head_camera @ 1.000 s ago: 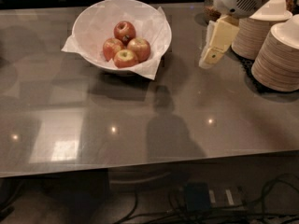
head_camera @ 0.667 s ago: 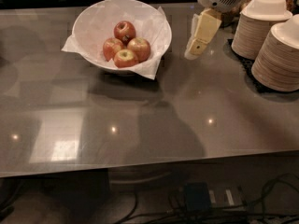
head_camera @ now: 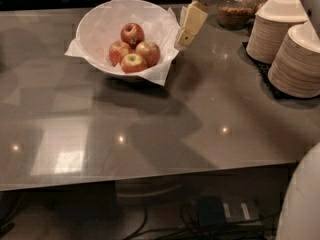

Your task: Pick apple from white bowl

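The white bowl [head_camera: 95, 29], lined with crinkled white paper, stands at the table's far left-centre. It holds several apples. Two red-orange streaked apples lie side by side, one on the left [head_camera: 119, 51] and one on the right [head_camera: 149, 51]. A darker red apple [head_camera: 132, 33] lies behind them and one with a yellow-green top [head_camera: 133, 62] in front. My gripper [head_camera: 184, 39] hangs from the top edge, just right of the bowl's rim and above the paper's corner. It holds nothing that I can see.
Two stacks of pale disposable plates [head_camera: 277, 29] [head_camera: 300, 64] stand on a black mat at the far right. A glass jar [head_camera: 235, 6] stands to the right of the gripper. The table's front edge [head_camera: 150, 176] runs across below, with cables under it. A white robot part [head_camera: 305, 199] fills the bottom right corner.
The gripper has moved left from beside the plate stacks to the right rim of the bowl. The apples and bowl have not moved.
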You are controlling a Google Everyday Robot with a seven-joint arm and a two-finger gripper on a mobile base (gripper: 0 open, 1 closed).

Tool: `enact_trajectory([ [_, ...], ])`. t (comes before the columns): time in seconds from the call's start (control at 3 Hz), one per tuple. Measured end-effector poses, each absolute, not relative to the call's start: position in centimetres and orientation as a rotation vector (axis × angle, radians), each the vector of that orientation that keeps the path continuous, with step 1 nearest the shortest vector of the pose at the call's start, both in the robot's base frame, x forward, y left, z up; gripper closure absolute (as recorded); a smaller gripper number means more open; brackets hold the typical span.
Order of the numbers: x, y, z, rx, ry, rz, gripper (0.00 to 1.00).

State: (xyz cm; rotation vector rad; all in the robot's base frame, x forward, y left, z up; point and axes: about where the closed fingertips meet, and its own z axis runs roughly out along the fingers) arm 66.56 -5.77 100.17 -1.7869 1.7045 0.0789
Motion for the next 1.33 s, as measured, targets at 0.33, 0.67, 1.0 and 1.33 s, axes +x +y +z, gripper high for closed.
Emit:
enact_trajectory([
  [0.33, 66.6, -5.8, 100.2, -1.787, 1.705, 0.079, 0.0],
  [0.67, 67.7, -5.3, 99.5, -1.786, 1.677, 0.087, 0.0],
  [1.0, 69.3, -3.8, 98.6, -1.796, 1.626, 0.116, 0.0],
  [1.33, 70.7, -2.2, 97.2, -1.821, 1.585, 0.161, 0.05],
])
